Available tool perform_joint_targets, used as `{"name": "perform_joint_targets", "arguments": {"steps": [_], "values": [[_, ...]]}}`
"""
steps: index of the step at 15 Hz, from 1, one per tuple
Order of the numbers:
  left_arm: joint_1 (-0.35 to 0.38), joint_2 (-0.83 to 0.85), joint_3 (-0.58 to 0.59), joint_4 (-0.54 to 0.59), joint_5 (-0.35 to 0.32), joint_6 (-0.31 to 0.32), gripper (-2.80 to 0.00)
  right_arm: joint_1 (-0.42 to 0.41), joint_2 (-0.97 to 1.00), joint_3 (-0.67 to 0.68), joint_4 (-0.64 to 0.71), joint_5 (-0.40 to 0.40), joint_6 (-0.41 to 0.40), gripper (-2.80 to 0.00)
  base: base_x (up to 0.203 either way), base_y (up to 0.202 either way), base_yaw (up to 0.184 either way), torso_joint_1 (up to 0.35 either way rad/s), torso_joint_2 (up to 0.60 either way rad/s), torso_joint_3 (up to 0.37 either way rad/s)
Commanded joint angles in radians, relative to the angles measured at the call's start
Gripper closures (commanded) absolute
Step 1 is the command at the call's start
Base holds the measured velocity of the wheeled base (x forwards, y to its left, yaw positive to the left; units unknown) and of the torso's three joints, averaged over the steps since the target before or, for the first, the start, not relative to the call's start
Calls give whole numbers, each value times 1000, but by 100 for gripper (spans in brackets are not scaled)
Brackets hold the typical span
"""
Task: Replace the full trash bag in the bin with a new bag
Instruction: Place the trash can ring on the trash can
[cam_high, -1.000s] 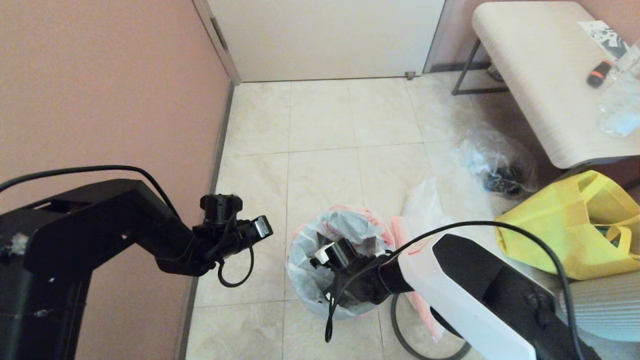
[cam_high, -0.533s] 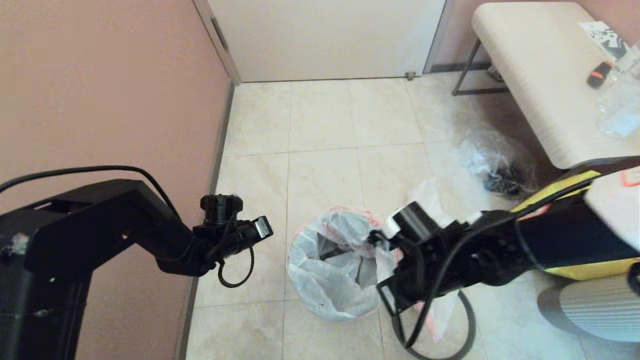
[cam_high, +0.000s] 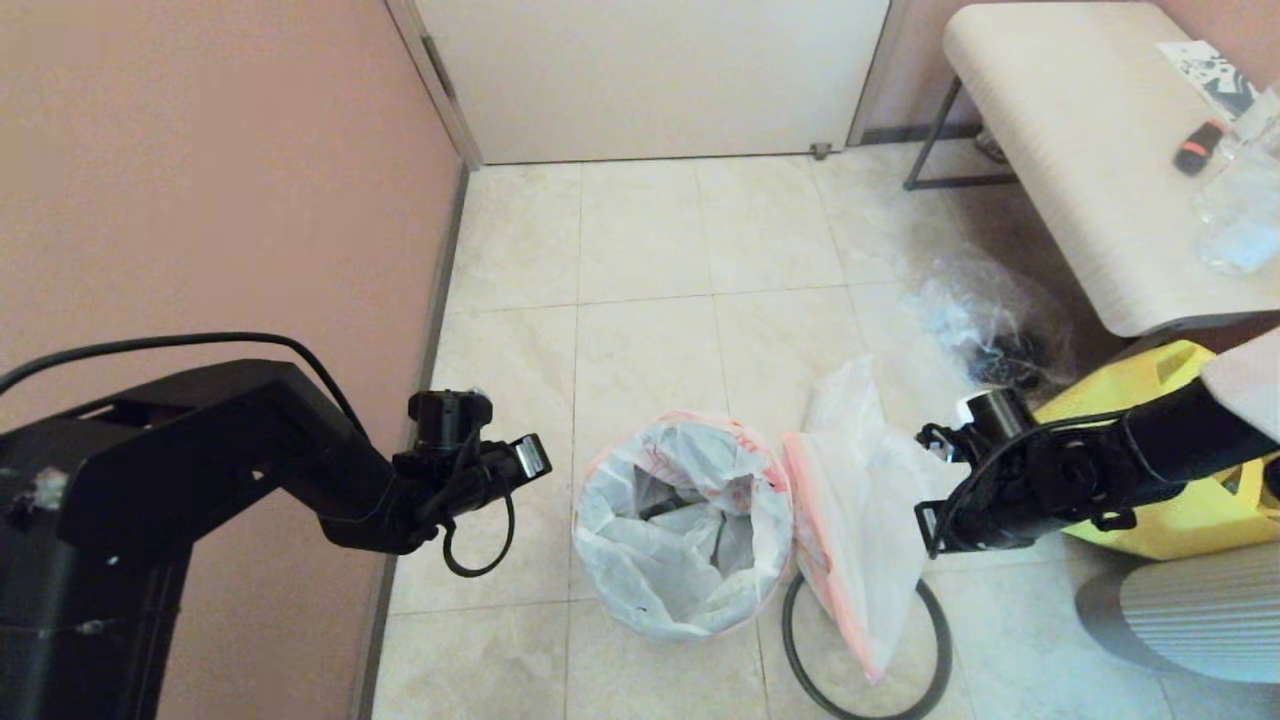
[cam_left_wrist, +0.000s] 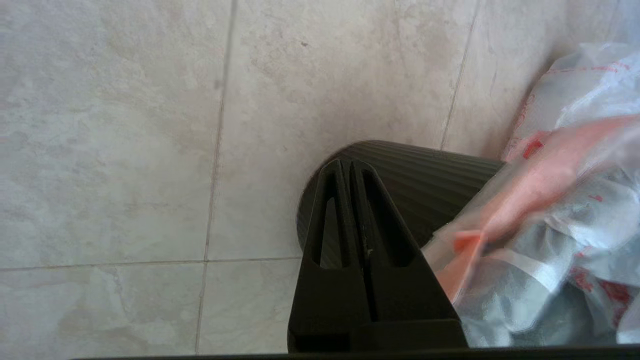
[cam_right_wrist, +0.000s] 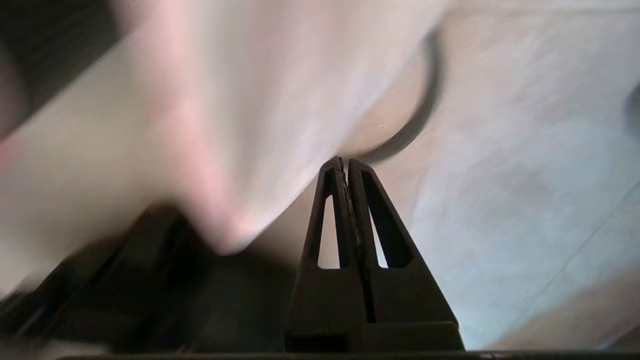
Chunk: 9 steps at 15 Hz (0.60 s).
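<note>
The bin (cam_left_wrist: 440, 175) shows its black ribbed wall in the left wrist view. In the head view a whitish bag with a pink rim (cam_high: 680, 520) lines and hides it. A second pink and white bag (cam_high: 850, 520) lies on the floor right of the bin, across the dark grey hoop (cam_high: 925, 640). My right gripper (cam_high: 935, 525) hovers at that bag's right edge. In the right wrist view it (cam_right_wrist: 345, 162) is shut and holds nothing, close to the hoop (cam_right_wrist: 425, 110) and the blurred bag (cam_right_wrist: 225, 100). My left gripper (cam_high: 520, 465) hangs left of the bin, also shut and holding nothing (cam_left_wrist: 347, 162).
A clear bag with dark contents (cam_high: 985, 335) lies by the bench (cam_high: 1060, 130). A yellow shopping bag (cam_high: 1190, 490) stands at the right behind my right arm. A pink wall (cam_high: 200, 200) runs along the left and a door (cam_high: 650, 70) closes the far end.
My right gripper has come up out of the bin and swung right, past the bag on the floor. The lining bag's mouth is now uncovered. The left arm barely moved.
</note>
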Motion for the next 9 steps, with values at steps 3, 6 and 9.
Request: {"name": "perform_joint_targets", "arguments": {"steps": [3,6,9], "values": [[2,11,-6,-5,20,-4,0,-153,391,-202,-103,9,-168,0,0,0,0,0,0,0],[4,24,-20,-4,38,-3,0,-183,559,-290,-123,12,-323,0,0,0,0,0,0,0],[2,24,-19,-4,41,-3,0,-187,602,-305,-131,12,-401,-280,0,0,0,0,0,0]]}}
